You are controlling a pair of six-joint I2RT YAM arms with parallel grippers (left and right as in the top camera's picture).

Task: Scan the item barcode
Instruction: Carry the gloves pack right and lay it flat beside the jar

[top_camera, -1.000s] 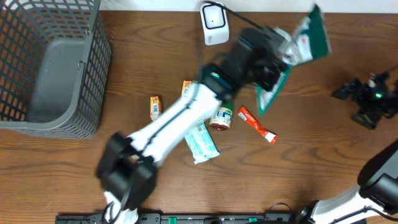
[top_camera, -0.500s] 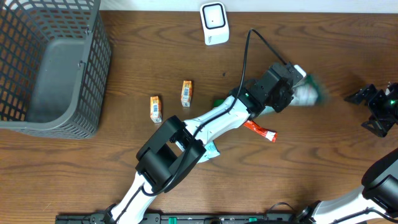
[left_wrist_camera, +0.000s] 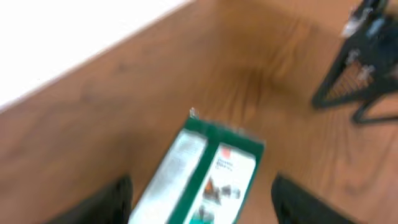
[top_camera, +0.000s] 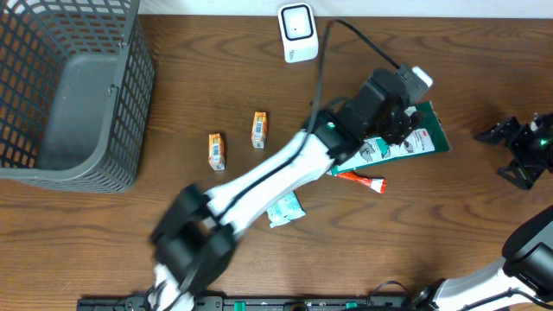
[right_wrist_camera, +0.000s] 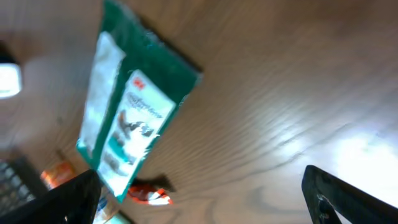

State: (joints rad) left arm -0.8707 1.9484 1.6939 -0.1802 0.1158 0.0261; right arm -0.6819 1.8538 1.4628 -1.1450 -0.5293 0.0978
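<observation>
Down onto the wood had come the green packet [top_camera: 416, 142], which a second earlier hung aloft, pinched in the left gripper [left_wrist_camera: 200, 193]. It now lay flat on the table [top_camera: 216, 60] right of centre, printed face up. The jaws that had been clamped on it stood spread to either side, empty and open. From overhead, the packet's long axis ran roughly across the table, tilted a little, with its far-right end nearer the back edge and its other end beside the red sachet [top_camera: 361, 180]. The left gripper hovered directly over the packet, whose end seal pointed away from the wrist camera, so that arm was plainly the nearer. The right gripper [right_wrist_camera: 200, 180], jaws wide with nothing between them, sat well apart at the table's right side and saw the packet slantwise ahead of it. Both wrist views were blurred, so no barcode could be made out on the upturned face, and it may have been on the underside. The white scanner [top_camera: 296, 33] stood at the back edge, up and left of the packet, with bare wood between them. A regrasp would probably have gone best across the packet's short width, before swinging it toward the scanner. Further left lay a teal wrapper [top_camera: 283, 208], two small orange boxes [top_camera: 216, 149] [top_camera: 258, 130] and the grey basket [top_camera: 130, 104].
</observation>
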